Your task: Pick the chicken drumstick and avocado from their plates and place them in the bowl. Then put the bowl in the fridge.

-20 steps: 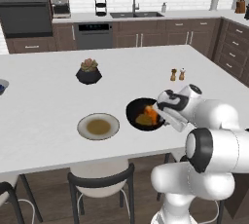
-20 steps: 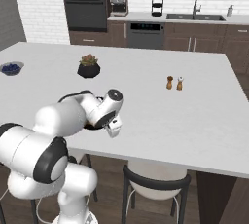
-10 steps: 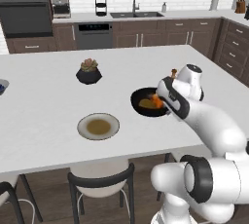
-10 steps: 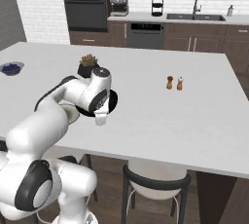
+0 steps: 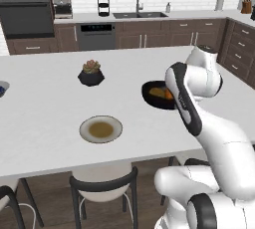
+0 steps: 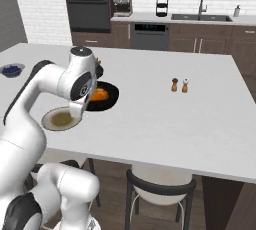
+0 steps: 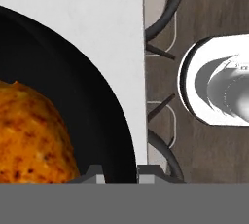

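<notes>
jaws: gripper (image 7: 118,170) pinching the bowl (image 5: 155,98) rim — closed on it
bowl: holds orange drumstick (image 7: 29,135), above bench (image 5: 45,118)

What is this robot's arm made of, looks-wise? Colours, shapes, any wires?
The arm is a chain of smooth, rounded glossy white shells with dark bands at the joints. No loose cables show. The tool ends in two small dark grey finger tips.

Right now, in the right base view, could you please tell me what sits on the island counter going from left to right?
Small bowl of blue berries → beige plate with the olive-brown centre → pepper shaker → salt shaker.
</notes>
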